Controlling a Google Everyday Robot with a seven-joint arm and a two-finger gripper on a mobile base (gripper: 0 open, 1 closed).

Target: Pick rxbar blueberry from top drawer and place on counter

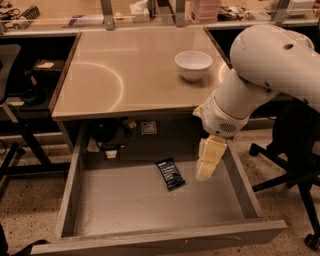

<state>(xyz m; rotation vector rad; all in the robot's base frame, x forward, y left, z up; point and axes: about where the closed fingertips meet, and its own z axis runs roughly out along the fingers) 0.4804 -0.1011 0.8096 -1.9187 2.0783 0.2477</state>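
The top drawer (150, 240) is pulled out below the counter (125, 70). The rxbar blueberry (170, 173), a dark navy bar, lies flat on the drawer's bottom, right of the middle and towards the back. My gripper (205, 169) hangs from the white arm over the drawer's right part, pointing down, just right of the bar and apart from it. It holds nothing that shows.
A white bowl (193, 64) stands on the counter at the right rear. A cluttered tan bench with metal posts (107, 12) runs behind. A black office chair (295, 150) stands at the right. Cables and a socket (148, 128) show under the counter.
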